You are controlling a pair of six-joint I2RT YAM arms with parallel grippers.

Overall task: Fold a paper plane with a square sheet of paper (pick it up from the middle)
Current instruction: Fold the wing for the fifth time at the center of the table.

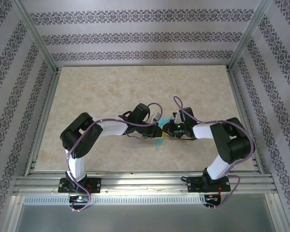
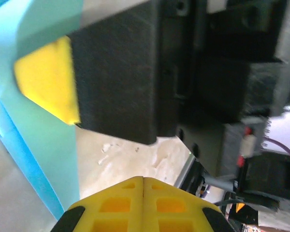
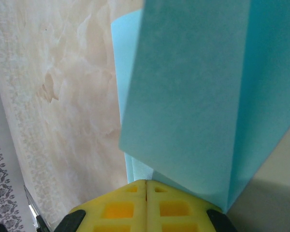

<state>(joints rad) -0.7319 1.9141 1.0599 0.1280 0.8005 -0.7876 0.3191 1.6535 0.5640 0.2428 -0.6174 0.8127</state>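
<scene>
So the beige marble bench point(image 1: 135, 92) lies under everything, and the turquoise paper point(image 3: 193, 96) sits over its middle, a bit toward the near edge. Taking that paper as the reference: the left arm point(image 1: 111, 128) bends in to it from the left and the right arm point(image 1: 222, 137) from the right, so both wrists end up just beside it. From above, a teal corner pokes out on the near side of where they meet. The right hand point(image 3: 146, 182) has its yellow fingers pressed together with the paper's lower edge running down into them, so it looks like it's pinching the paper. The left wrist view backs that up, with one yellow pad of that hand lying flat against the sheet. The left hand point(image 2: 143, 181) is also squeezed closed, tips touching, with the paper's pointed corner just on its near side. I can't tell whether it touches the sheet. The paper is folded, with a crease and overlapping layers. I can't tell if it touches the bench.
</scene>
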